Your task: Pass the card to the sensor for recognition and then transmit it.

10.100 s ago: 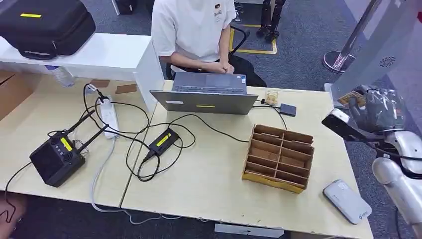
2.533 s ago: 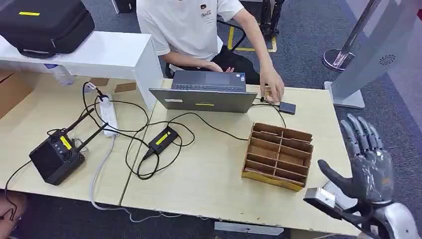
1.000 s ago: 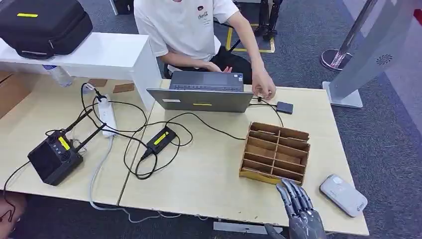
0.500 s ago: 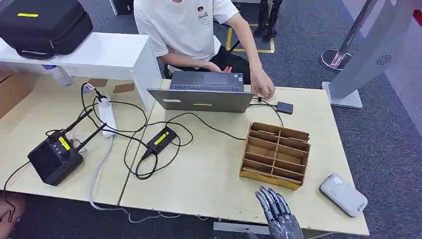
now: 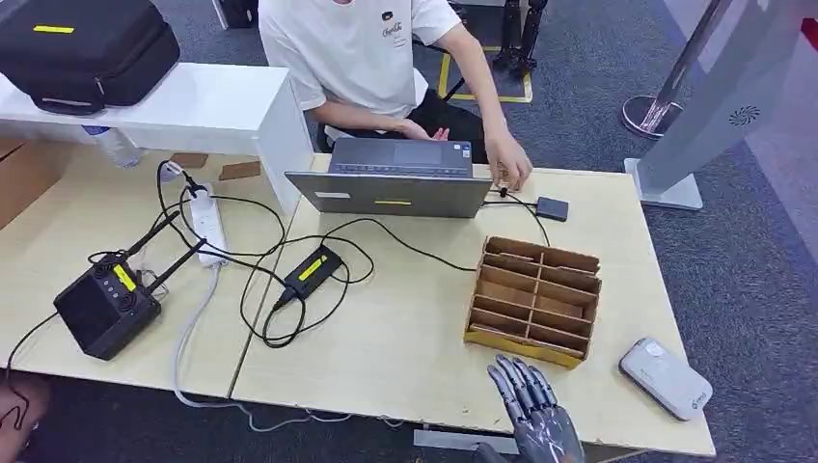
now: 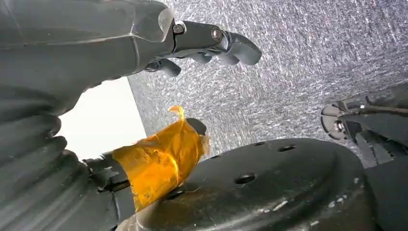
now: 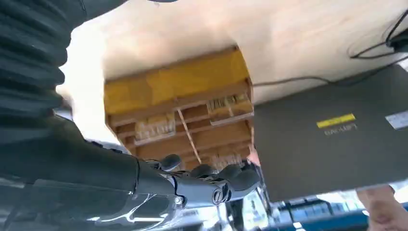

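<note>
My right hand point(image 5: 535, 417) is at the table's front edge, just in front of the wooden slotted box point(image 5: 533, 301), with straight fingers apart and nothing in them. In the right wrist view its dark fingers point(image 7: 211, 179) reach toward the box point(image 7: 178, 91), where patterned cards point(image 7: 155, 126) lie in some slots. My left hand point(image 6: 202, 41) hangs over grey carpet and holds nothing. The grey sensor panel point(image 5: 723, 96) stands on the floor to the right of the table. A person's hand point(image 5: 508, 166) rests beside the laptop; I cannot tell whether it holds a card.
A white device point(image 5: 666, 377) lies at the front right corner. A laptop point(image 5: 395, 183), a small black box point(image 5: 552, 208), cables, a power strip point(image 5: 208, 224) and a black radio unit point(image 5: 104, 307) sit on the table. A person sits behind the laptop.
Ten seconds ago my right hand held a card up by the grey panel; it has since dropped empty to the front edge and slid left. The person's hand reached to the table beside the laptop.
</note>
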